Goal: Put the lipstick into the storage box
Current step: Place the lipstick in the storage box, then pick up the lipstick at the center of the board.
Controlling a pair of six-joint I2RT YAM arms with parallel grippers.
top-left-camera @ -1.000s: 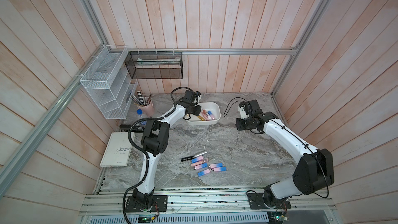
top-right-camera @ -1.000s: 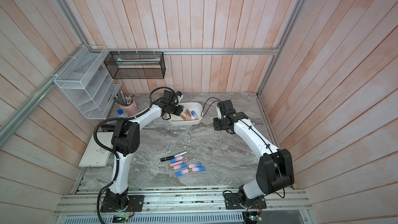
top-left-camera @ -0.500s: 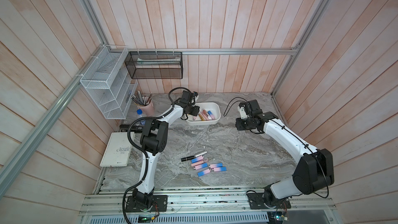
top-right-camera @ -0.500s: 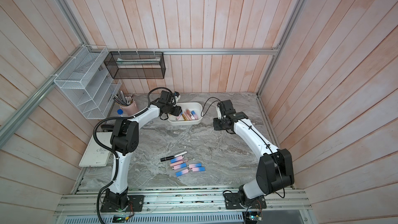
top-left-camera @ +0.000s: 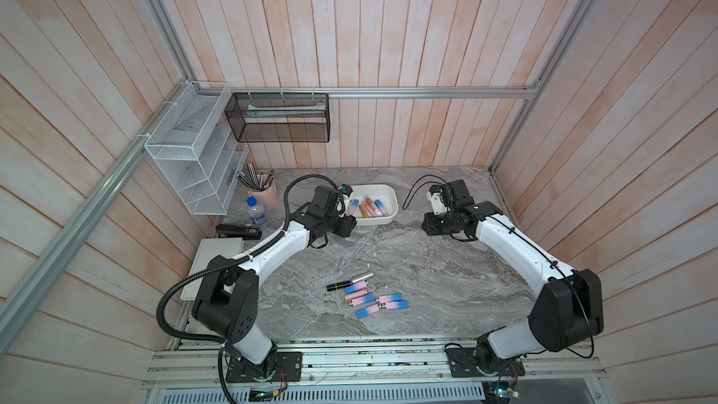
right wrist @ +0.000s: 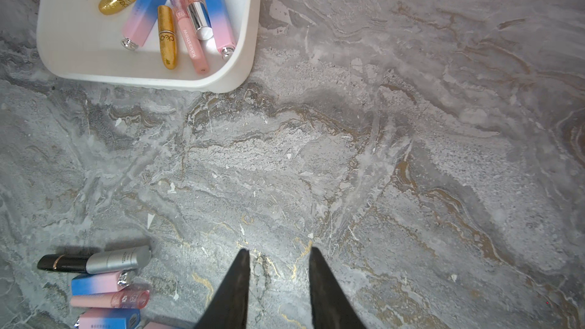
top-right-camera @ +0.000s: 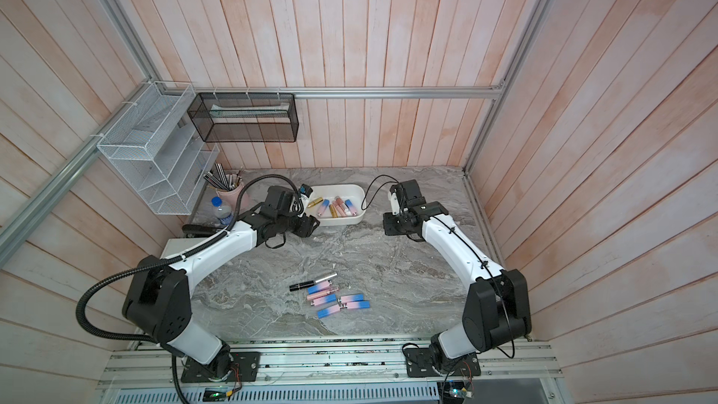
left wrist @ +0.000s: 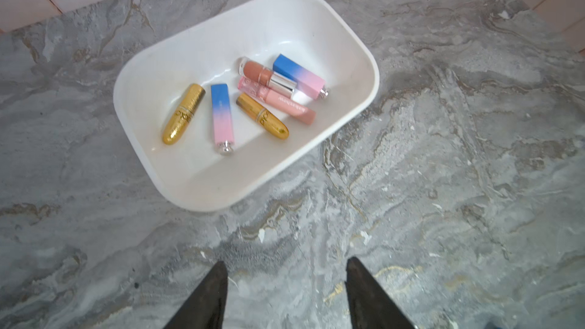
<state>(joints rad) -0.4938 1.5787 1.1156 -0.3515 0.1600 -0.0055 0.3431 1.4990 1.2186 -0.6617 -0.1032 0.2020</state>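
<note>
The left tool (left wrist: 286, 262), shut over the storage box (left wrist: 196, 181) a second ago, now stands apart and empty just short of it, so another delivery looks done. Six lipsticks (left wrist: 220, 112) lie inside, gold, blue-pink and glossy pink, while a front cluster (top-left-camera: 369, 299) waits on the counter (top-left-camera: 427, 266). The right tool (right wrist: 278, 250) hovers narrowly apart, empty.

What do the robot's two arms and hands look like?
The left arm and right arm are smooth white tubes with chunky black joints. A thick ribbed black hose loops along the left one; thin black wires run along the right. The left hand and right hand each end in two dark, pointed, wedge-shaped fingers.
</note>
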